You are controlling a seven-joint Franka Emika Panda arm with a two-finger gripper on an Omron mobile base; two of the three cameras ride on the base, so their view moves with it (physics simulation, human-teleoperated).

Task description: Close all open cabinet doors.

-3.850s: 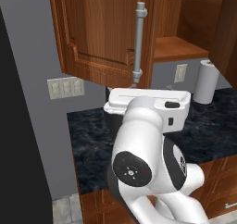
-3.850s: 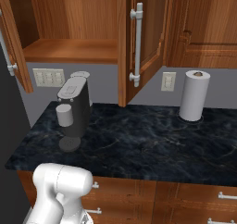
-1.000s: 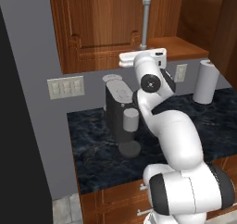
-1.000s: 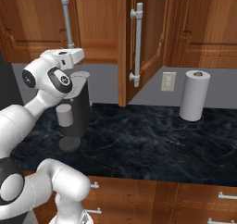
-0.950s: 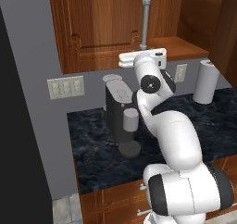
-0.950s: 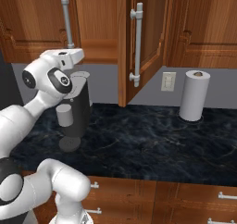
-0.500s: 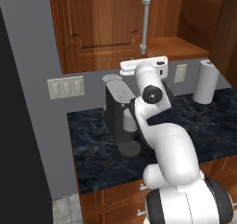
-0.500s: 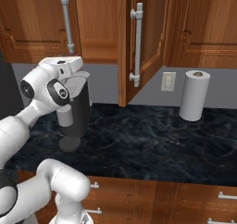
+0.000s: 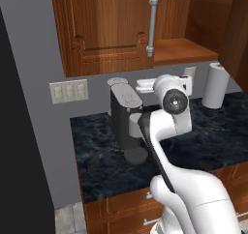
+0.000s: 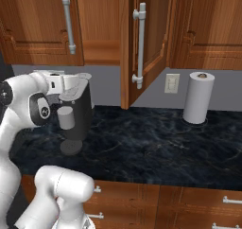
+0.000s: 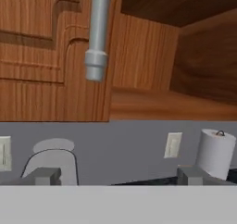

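Two cabinet doors: left door (image 10: 40, 27) shut, right door (image 10: 142, 43) ajar. I see gripper (image 11: 120, 176) wide, empty, below left handle (image 11: 98, 31).

Glossy white arm (image 9: 167, 131), rounded bulbous links, with a dark round joint cap (image 9: 175, 101) bearing a small pale centre mark. A dark seam runs along the forearm; finer markings seem too blurred to read.
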